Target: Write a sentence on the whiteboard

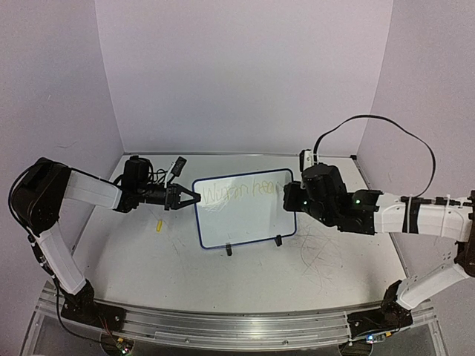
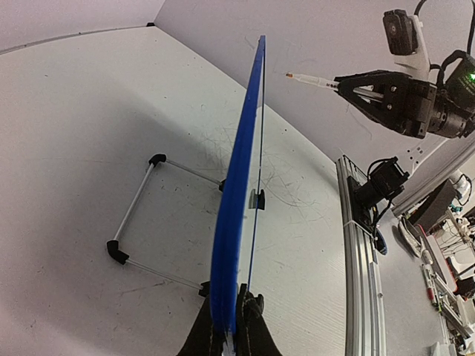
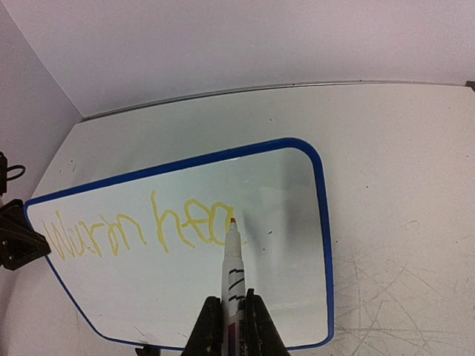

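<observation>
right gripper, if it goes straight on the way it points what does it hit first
Probably the whiteboard: the marker in the right gripper points at its face, tip just short, by the sentence.

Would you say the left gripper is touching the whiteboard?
Touching: the left wrist view shows the left gripper shut on the whiteboard at its blue edge.

Whiteboard [image 1: 243,209] stands mid-frame in top view, walls off centre. Left gripper [image 1: 194,198] clamps its left edge, right gripper [image 3: 228,322] with marker [image 3: 232,259] crowds its right edge. Wire stand [image 2: 135,205] juts behind it. Small yellow piece [image 1: 159,225] lies lower left of it. Bare table [image 1: 185,274] along lower frame gives passage.
</observation>
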